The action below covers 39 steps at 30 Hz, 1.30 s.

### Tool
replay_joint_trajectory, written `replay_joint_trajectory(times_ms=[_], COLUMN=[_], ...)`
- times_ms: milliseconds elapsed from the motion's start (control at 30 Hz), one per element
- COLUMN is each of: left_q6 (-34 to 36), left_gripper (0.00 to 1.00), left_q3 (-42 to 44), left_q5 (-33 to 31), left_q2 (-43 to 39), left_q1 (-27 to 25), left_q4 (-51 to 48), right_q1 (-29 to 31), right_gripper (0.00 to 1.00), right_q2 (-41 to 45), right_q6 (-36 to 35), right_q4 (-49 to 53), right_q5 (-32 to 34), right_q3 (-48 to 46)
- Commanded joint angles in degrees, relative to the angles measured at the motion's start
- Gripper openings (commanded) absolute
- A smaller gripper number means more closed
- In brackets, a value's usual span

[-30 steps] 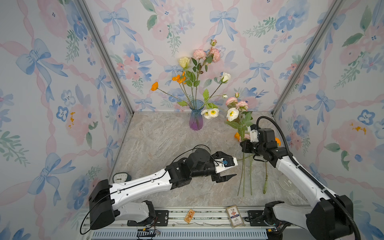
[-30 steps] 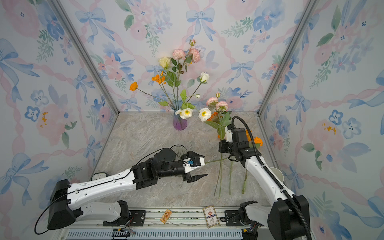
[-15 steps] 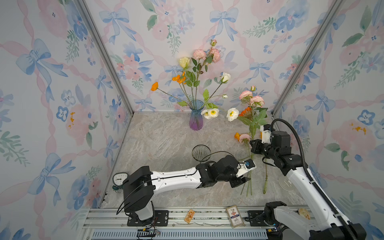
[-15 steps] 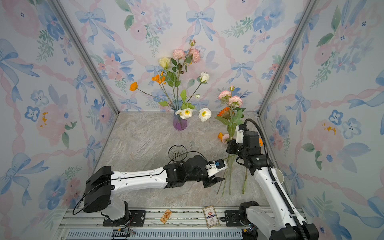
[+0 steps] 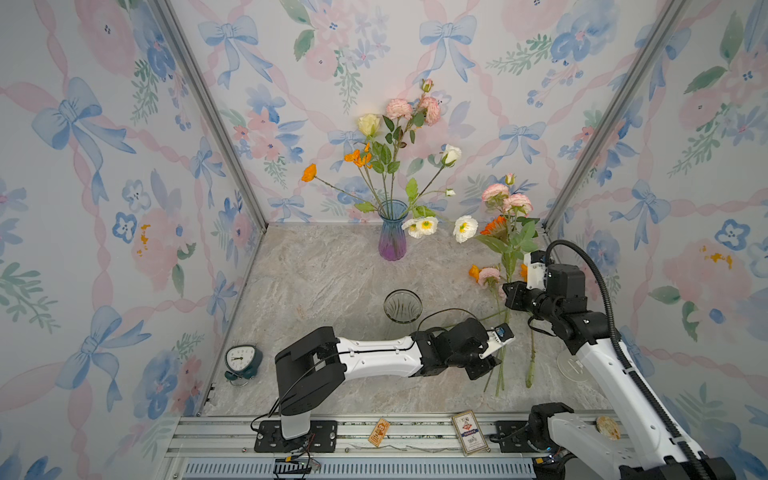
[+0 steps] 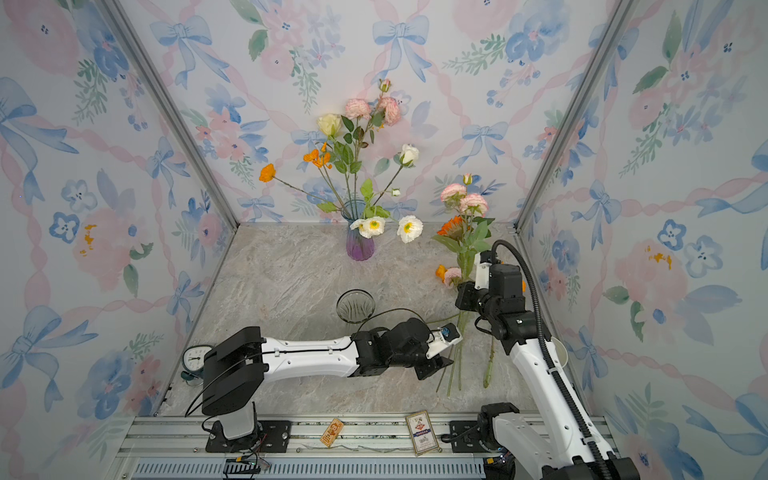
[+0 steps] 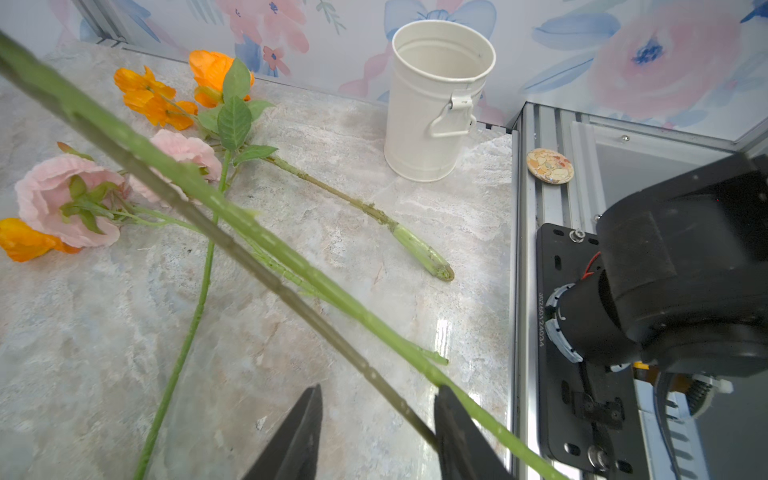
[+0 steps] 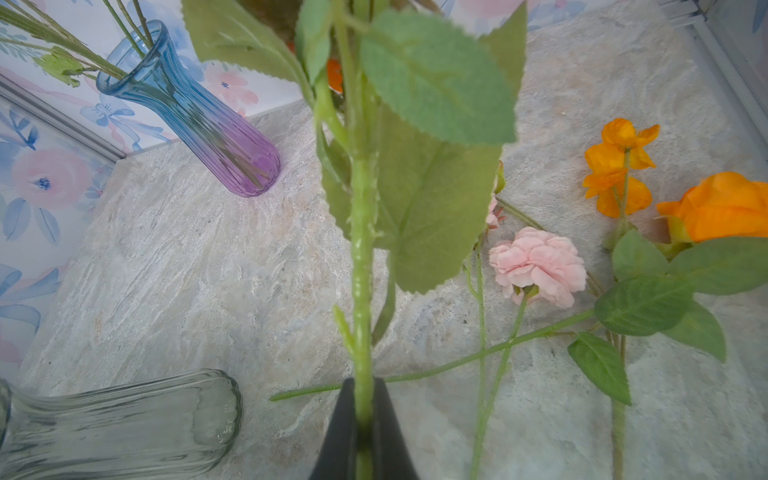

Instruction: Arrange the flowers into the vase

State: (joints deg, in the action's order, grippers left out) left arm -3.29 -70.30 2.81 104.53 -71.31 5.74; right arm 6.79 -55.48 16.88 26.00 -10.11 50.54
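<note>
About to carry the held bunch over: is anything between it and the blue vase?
Yes: white poppies drooping from the blue vase hang on the side facing the held bunch, in that path. The clear glass vase stands nearer the front, off the line.

The bench's [image 5: 299, 266] back left corner lies open; a clear glass vase [image 5: 402, 306] stands mid-bench, and flowers [image 5: 489, 275] crowd its right edge.

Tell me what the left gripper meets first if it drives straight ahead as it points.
The held flower stems, which cross slantwise just ahead of the left gripper, between its open jaws. Beyond them probably the marble tabletop, though depth is unclear.
</note>
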Motion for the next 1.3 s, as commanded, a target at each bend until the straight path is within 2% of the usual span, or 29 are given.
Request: replay_joint_trajectory(times_ms=[0,133,267,367,567,700,833,867,933,1267], left_q6=[-1.3,-1.7,-2.8,-3.9,-6.9,-9.0,-9.8,-9.7,-9.4,-9.7], left_gripper=[0.42,0.33,0.11,0.00,0.00,0.00,0.00,0.00,0.00,0.00], left_q3=[-2.1,-3.0,-3.2,-2.5,-2.0,-2.3,-2.9,-3.1,-3.4,-3.9], left_q5=[0.4,0.4,-2.3,-4.7,-10.9,-15.0,-18.4,-18.5,-18.2,-19.4], left_q2=[2.0,3.5,3.9,3.4,3.4,4.0,4.5,4.6,4.9,4.8], left_q1=[-0.4,-0.5,-0.2,0.6,2.5,3.5,3.7,3.8,3.8,3.9], left_q4=[0.9,1.8,2.2,2.3,2.3,2.3,2.4,2.3,2.4,2.5], right_q1=[-0.5,-0.5,-0.4,-0.6,-0.6,-0.7,-0.7,-0.7,-0.7,-0.8], right_gripper=[0.00,0.00,0.00,0.02,0.07,0.15,0.17,0.15,0.00,0.00], right_q2=[0.8,0.7,-0.1,-0.7,-1.2,-1.8,-1.7,-1.6,-1.6,-1.2], right_q6=[-0.1,0.3,0.4,-0.1,-0.6,-1.3,-1.8,-1.9,-2.0,-2.1], right_q4=[-0.8,-1.3,-1.0,0.4,1.9,4.1,5.0,5.0,4.9,4.1], right_q5=[-0.6,-0.9,-1.2,-1.6,-2.4,-4.0,-4.7,-4.7,-4.6,-3.0], right_q3=[0.2,-0.4,-0.4,0.2,0.3,1.1,1.2,1.1,1.0,0.6])
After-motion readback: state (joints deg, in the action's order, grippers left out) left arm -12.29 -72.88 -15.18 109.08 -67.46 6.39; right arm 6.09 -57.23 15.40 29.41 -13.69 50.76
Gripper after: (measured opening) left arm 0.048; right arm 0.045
